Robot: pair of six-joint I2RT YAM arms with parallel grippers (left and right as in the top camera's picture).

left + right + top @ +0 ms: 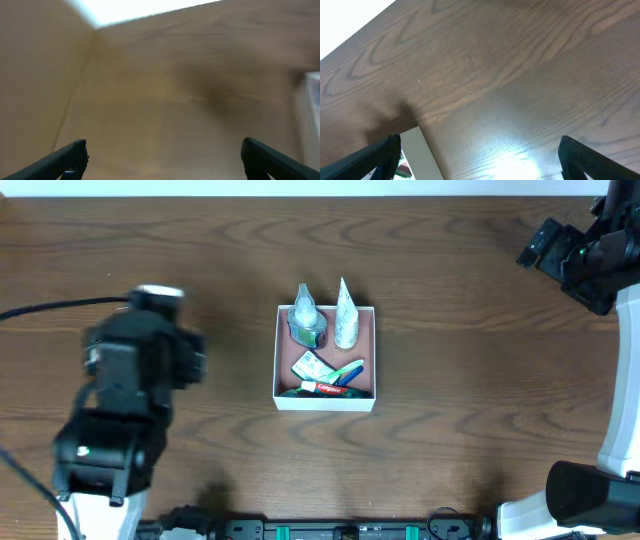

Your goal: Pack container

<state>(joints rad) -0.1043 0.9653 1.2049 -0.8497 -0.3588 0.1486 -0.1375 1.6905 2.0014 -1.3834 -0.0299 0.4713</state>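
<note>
The container (325, 401), a shallow square box with white walls and a reddish-brown inside, sits mid-table. It holds a clear bottle, a white tube, a toothpaste tube (322, 387) and other small toiletries. My left gripper (162, 155) is open and empty over bare wood left of the box; its view is blurred, with the box's edge (312, 85) at far right. My right gripper (480, 155) is open and empty above the table, with the box's white wall (422, 155) by its left finger. Overhead, the left arm (130, 370) is at the left and the right arm (570, 250) at the far right corner.
The wooden table (480, 380) surrounds the box. Its far edge meets a white surface (300, 186). A black cable (50, 308) runs to the left arm. The arm bases (580, 500) stand along the near edge.
</note>
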